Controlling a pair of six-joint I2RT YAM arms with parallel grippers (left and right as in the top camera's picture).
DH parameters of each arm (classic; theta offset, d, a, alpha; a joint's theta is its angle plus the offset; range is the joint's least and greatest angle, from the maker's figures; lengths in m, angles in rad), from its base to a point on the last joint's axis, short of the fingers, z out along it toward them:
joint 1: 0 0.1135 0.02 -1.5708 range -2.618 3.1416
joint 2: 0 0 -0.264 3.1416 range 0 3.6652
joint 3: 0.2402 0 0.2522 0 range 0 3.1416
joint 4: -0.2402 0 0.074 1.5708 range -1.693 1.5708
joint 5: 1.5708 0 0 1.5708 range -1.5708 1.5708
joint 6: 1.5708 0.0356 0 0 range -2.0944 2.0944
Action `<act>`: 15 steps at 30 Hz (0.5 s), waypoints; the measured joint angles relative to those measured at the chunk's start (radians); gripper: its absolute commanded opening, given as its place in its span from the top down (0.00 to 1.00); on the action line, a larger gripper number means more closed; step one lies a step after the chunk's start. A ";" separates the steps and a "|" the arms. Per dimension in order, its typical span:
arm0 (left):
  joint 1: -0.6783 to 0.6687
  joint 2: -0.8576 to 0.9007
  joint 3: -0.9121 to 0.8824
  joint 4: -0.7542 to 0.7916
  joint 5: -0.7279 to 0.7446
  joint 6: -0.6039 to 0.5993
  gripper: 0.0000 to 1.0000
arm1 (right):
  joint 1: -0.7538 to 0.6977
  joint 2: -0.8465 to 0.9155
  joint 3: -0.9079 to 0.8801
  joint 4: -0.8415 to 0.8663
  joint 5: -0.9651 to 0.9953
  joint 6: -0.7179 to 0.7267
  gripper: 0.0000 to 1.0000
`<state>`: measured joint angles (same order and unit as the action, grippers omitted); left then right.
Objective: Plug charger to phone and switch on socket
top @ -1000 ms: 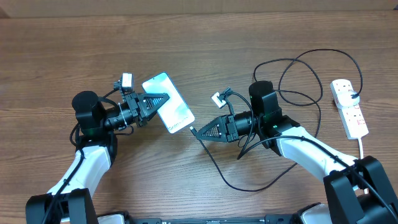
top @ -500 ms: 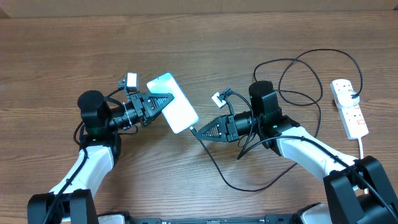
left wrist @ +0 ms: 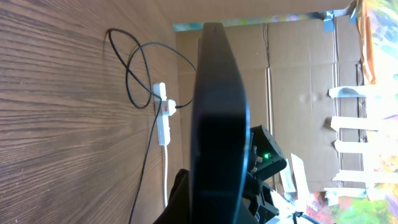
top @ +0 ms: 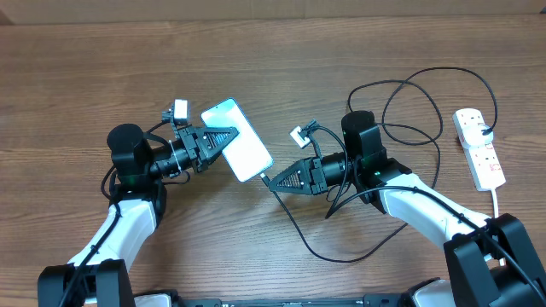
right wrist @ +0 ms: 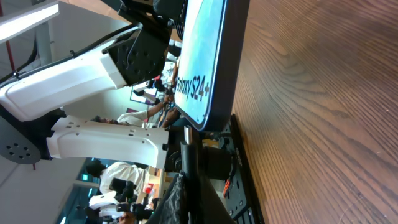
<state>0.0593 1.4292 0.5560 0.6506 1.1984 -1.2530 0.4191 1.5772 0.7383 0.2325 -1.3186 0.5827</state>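
Note:
My left gripper (top: 223,143) is shut on the phone (top: 245,147) and holds it tilted above the table, lit screen up. In the left wrist view the phone (left wrist: 219,112) shows edge-on and dark. My right gripper (top: 273,181) is shut on the connector end of the charger (top: 317,249), with the tip right at the phone's lower short end. In the right wrist view the phone (right wrist: 208,56) shows "Galaxy S24+" just ahead of the held cable (right wrist: 186,163). I cannot tell whether the tip is inserted. The socket (top: 479,149) lies at the far right with the black plug in it.
The black cable makes loose loops (top: 418,94) between my right arm and the strip. The strip's thick white cord (top: 498,201) runs toward the front edge. In the left wrist view the strip (left wrist: 163,113) and cable loops lie far off on the wood.
My left gripper has moved the phone a little to the right, toward the right gripper's cable tip, then held still. The right arm has not moved.

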 measured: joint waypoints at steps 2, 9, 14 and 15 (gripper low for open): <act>-0.006 0.000 0.000 0.000 0.000 0.000 0.96 | 0.000 0.000 0.000 0.000 0.000 0.000 0.96; -0.008 0.000 0.000 0.000 -0.003 0.000 0.96 | 0.000 0.000 0.000 0.000 0.003 0.000 0.96; -0.008 0.000 0.000 0.000 -0.003 0.000 0.96 | 0.000 0.000 0.000 0.000 0.003 0.005 0.96; -0.008 0.000 0.000 0.000 -0.003 0.000 0.96 | 0.000 0.000 0.000 -0.001 0.003 0.006 0.96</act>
<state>0.0517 1.4292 0.5560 0.6510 1.1954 -1.2530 0.4191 1.5772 0.7383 0.2317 -1.3155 0.5884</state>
